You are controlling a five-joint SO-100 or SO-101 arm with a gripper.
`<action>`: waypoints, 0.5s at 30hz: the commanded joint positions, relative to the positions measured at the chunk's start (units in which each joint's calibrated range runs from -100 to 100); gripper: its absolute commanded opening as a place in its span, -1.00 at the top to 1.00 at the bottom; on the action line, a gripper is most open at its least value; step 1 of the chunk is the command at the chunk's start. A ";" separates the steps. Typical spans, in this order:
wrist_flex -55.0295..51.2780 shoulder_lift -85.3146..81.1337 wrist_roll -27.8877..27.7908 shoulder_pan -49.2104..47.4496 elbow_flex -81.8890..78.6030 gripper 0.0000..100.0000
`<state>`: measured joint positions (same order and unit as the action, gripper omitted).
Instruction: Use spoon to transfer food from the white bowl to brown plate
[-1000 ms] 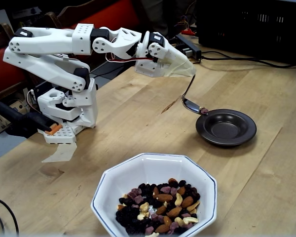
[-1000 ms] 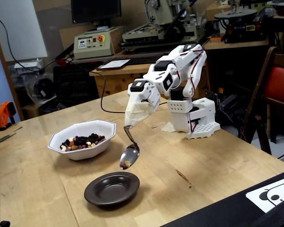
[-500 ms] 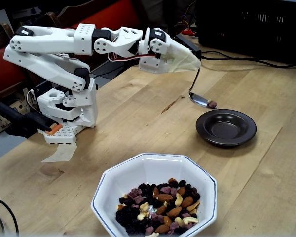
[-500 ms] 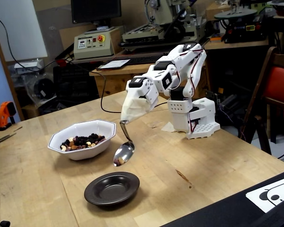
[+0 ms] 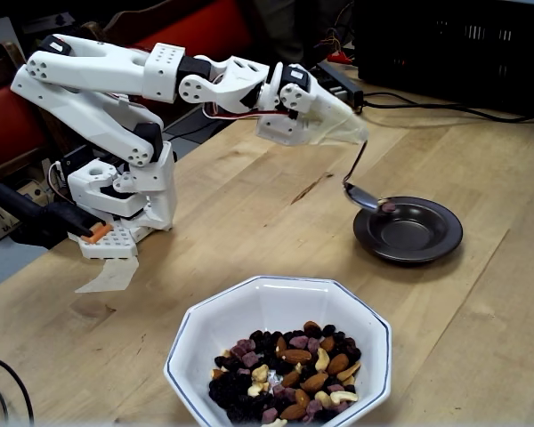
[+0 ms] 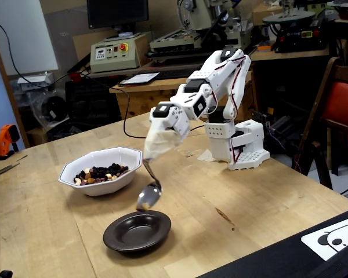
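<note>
The white bowl [image 5: 249, 307] stands at the front of a fixed view with the food [image 5: 285, 374], nuts and dark dried fruit, heaped in it; the bowl [image 6: 98, 184] also shows at the left of a fixed view. My gripper [image 5: 360, 139], wrapped in pale material, is shut on the handle of the spoon [image 5: 363, 196]. The spoon hangs down with a small piece of food [image 5: 387, 206] in its tip, over the left rim of the brown plate [image 5: 408, 231]. The spoon [image 6: 149, 197] hovers just above the plate [image 6: 137, 230], below my gripper [image 6: 147, 160].
The arm's white base [image 5: 120, 200] stands at the table's left edge. A black crate [image 5: 454, 44] and cables [image 5: 427, 105] lie at the back. A black mat with a printed sheet [image 6: 336, 237] covers the near right corner; a chair [image 6: 336, 110] stands to the right.
My gripper has carried the spoon sideways and slightly down, from beside the plate to over the plate's rim. The piece of food stays in the spoon. The bowl and plate have not moved.
</note>
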<state>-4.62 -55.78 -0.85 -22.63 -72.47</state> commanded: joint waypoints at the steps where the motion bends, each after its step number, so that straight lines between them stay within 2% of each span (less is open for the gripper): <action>1: 3.19 -0.24 -0.05 1.59 4.95 0.94; 15: 3.67 -0.24 -0.05 2.26 4.33 0.95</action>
<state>-2.37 -55.78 -0.81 -20.80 -71.89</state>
